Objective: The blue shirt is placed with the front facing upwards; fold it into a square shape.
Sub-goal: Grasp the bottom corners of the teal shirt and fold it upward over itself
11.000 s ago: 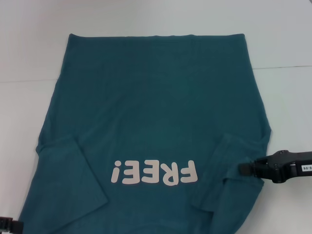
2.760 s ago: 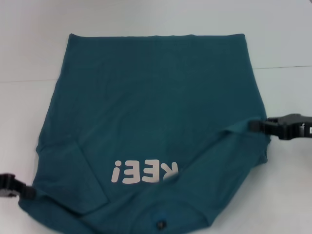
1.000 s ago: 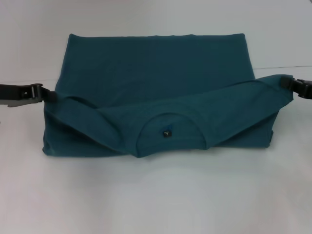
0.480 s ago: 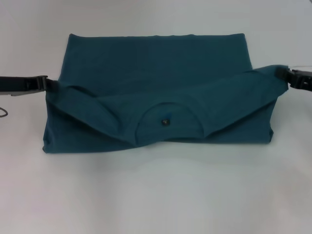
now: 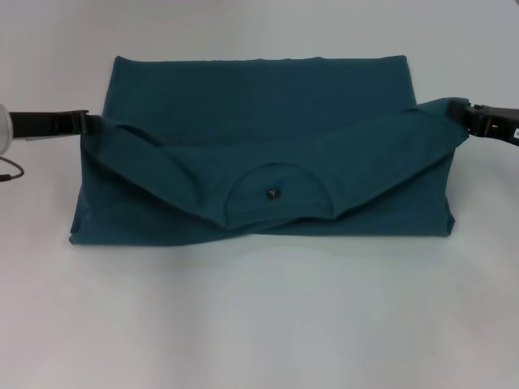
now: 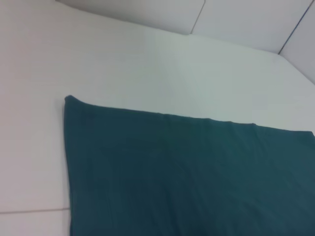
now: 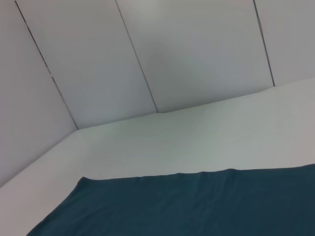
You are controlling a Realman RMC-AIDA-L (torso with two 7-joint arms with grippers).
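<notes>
collar half carried farther toward hem vs 0.5 s ago | left gripper [image 5: 87, 123] + right gripper [image 5: 464, 114] clenched on blue shirt [image 5: 259, 97] corners, mid-table [image 5: 259, 324] | first fold still in the air

Both grippers are black and slim — the left gripper [image 5: 81, 123] has flat, strap-like fingers running back to a pale grey rounded housing (a thin dark cable loops below it). The right gripper [image 5: 469, 116] looks blockier, with ridged black links.
</notes>
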